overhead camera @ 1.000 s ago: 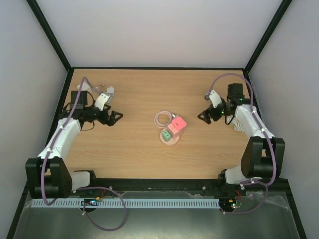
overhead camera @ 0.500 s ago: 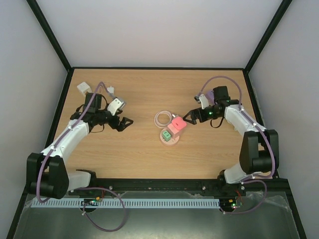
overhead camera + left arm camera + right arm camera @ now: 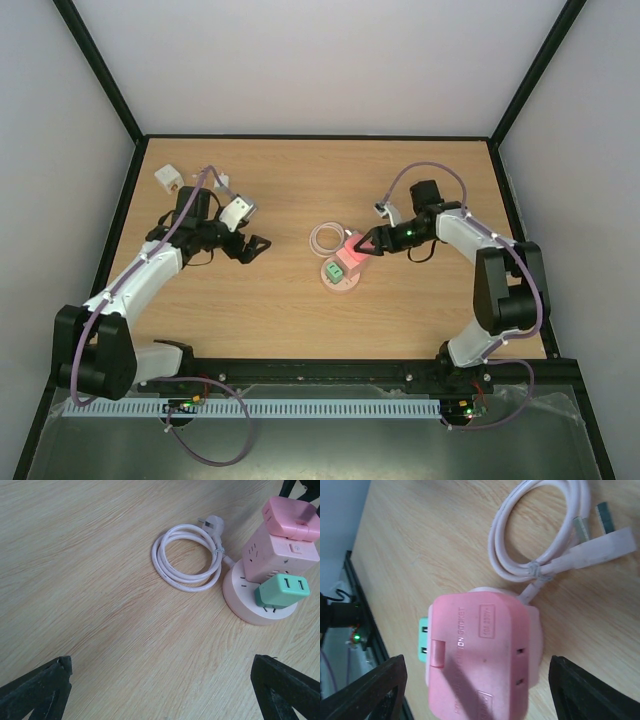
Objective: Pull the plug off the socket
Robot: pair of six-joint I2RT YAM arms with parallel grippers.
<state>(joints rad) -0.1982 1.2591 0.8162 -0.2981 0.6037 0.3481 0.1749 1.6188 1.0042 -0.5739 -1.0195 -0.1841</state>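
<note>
The socket (image 3: 345, 281) is a pale pink round disc with a square pink block (image 3: 277, 555), standing mid-table. A darker pink adapter plug (image 3: 480, 650) sits on top of the block, and a green plug (image 3: 280, 591) sits in the disc's top. The thin pink cable (image 3: 187, 555) lies coiled beside it. My right gripper (image 3: 480, 692) is open, with one finger on each side of the pink adapter and not touching it. My left gripper (image 3: 160, 690) is open and empty over bare wood to the left of the socket.
A white adapter (image 3: 167, 178) and a small white part (image 3: 222, 184) lie at the back left of the wooden table (image 3: 300, 320). Black frame rails run along the table's edges.
My right gripper has swung left from the right side to the socket and now straddles the pink adapter. My left gripper has moved right, toward the middle. The socket has not moved.
</note>
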